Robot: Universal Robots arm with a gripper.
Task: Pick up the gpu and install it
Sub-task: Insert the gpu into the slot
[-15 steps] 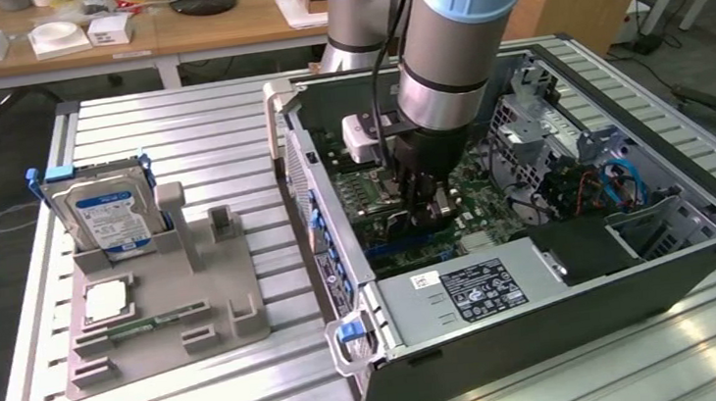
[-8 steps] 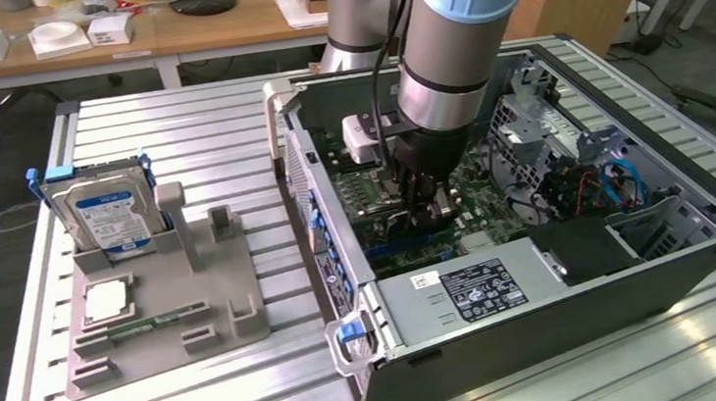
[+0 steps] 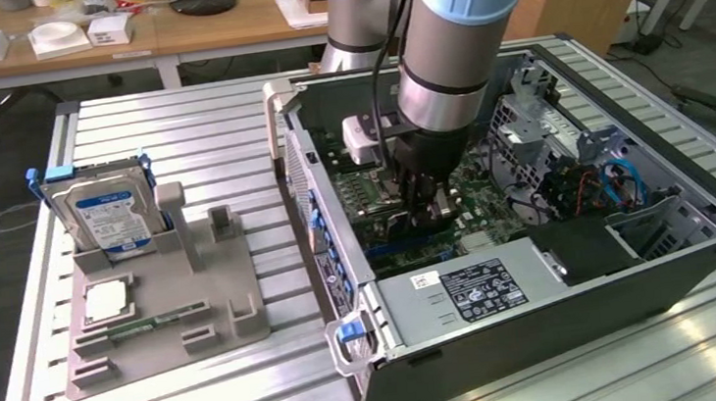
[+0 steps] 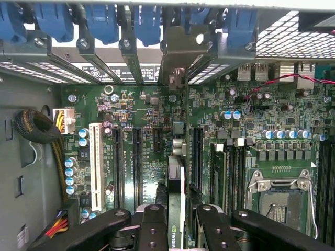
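1. Reaching straight down from above into the open black computer case (image 3: 680, 273), pale-blue-and-silver arm (image 3: 455, 43) standing near vertical, dark gripper (image 3: 421, 216) hanging low over the green motherboard (image 3: 491, 209).
2. Clamping, partly closed, on the gpu (image 4: 176, 209), a thin circuit card seen edge-on in the wrist view, black fingers (image 4: 152, 227) pressing on either flat side of it.
3. Holding the card upright over the motherboard's slot area, its silver metal bracket (image 4: 175, 57) pointing at the case's rear slot openings; seated or just above, cannot tell.
4. Standing close on both sides of the card: black expansion slots (image 4: 137, 164), one white slot (image 4: 96, 162), and an empty silver processor socket (image 4: 280, 201) farther off.
5. Crowding the case wall ahead of the card: blue plastic slot clips (image 4: 102, 21), at least six counted in the wrist view.
6. Lying along the case's near edge in the exterior view: one grey power supply (image 3: 472, 293) with a dark label.
7. Resting on the slatted aluminium table (image 3: 166, 120), toward the exterior view's left: one grey parts stand (image 3: 166, 322).
8. Sitting on that stand: one silver hard drive with a blue-white label (image 3: 103, 215) upright, one square processor chip (image 3: 105, 302) flat, one narrow green memory stick (image 3: 146, 326) flat.
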